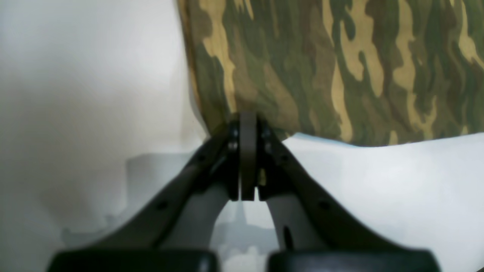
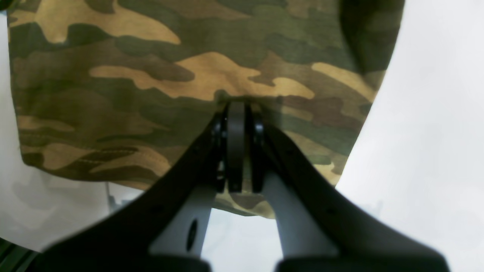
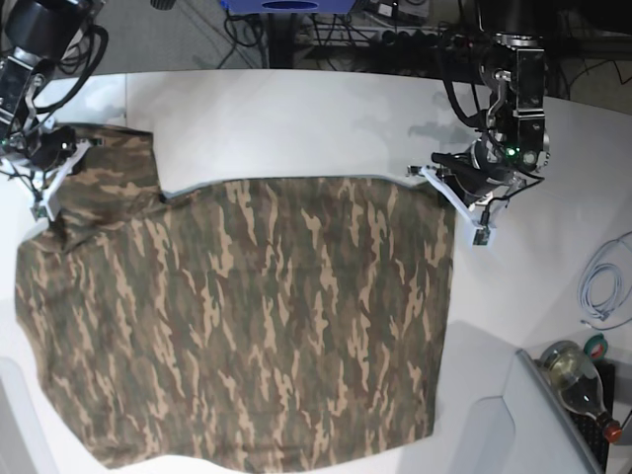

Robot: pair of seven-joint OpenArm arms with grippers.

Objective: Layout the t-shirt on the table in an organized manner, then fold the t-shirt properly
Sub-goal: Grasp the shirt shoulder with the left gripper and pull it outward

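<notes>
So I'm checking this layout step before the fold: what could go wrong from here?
The left gripper pinches only the very corner of the t-shirt, so the cloth could slip out. The right gripper holds a bunched sleeve; pulling may leave it creased. The near hem lies on the table and might slide out of place.

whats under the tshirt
The white table shows all around the t-shirt. Anything else lying beneath the cloth would be covered and cannot be seen.

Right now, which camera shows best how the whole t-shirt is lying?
The base view: the whole t-shirt is spread on the table. Each wrist view shows only a patch of cloth at its shut gripper, the left gripper at a corner and the right gripper near an edge.
</notes>
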